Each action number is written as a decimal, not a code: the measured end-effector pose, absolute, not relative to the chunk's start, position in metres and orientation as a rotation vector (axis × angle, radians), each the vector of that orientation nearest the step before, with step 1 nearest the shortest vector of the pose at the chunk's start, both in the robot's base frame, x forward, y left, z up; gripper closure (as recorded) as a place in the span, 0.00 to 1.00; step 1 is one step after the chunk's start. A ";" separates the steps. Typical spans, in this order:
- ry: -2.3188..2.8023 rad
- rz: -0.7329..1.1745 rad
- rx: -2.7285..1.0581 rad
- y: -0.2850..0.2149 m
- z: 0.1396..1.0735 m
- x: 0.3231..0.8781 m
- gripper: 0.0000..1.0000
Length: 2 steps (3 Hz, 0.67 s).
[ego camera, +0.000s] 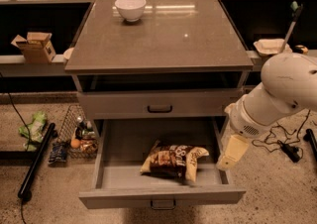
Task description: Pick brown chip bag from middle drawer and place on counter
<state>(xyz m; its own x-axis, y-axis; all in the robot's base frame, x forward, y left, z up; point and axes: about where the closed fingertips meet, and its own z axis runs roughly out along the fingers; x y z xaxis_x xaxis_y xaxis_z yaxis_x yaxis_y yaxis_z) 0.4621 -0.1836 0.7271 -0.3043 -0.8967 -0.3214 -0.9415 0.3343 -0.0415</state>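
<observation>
Brown-grey stone fills the upper middle of the frame: the counter, glossy, topping the grey cabinet, with a white bowl near its far left corner. Under the slab sits a shut grey drawer front with a black handle. Below that the middle drawer stands pulled out towards the bottom of the frame, its small loop handle at the lower edge.

The brown chip bag lies flat in the drawer's tray, a little right of centre and towards the front, dark in the middle with cream ends.

At the right of the frame the robot's bulky white arm reaches down and to the left. Its cream-coloured gripper hangs over the drawer's right side wall, just right of the bag and apart from it, tip pointing down. Whether it is open or closed, I cannot tell.

On the floor at the left are a wire basket beside the cabinet, a green plastic bag, a small blue packet and a black pole. A cardboard box sits on the pale shelf at upper left.
</observation>
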 end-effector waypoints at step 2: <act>2.386 0.261 -1.621 -0.163 0.650 0.492 0.00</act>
<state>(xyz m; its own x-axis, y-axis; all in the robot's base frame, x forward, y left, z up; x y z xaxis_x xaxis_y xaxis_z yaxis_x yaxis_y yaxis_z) 0.4919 -0.1634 0.6497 -0.3530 -0.8864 -0.2996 -0.9302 0.3669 0.0105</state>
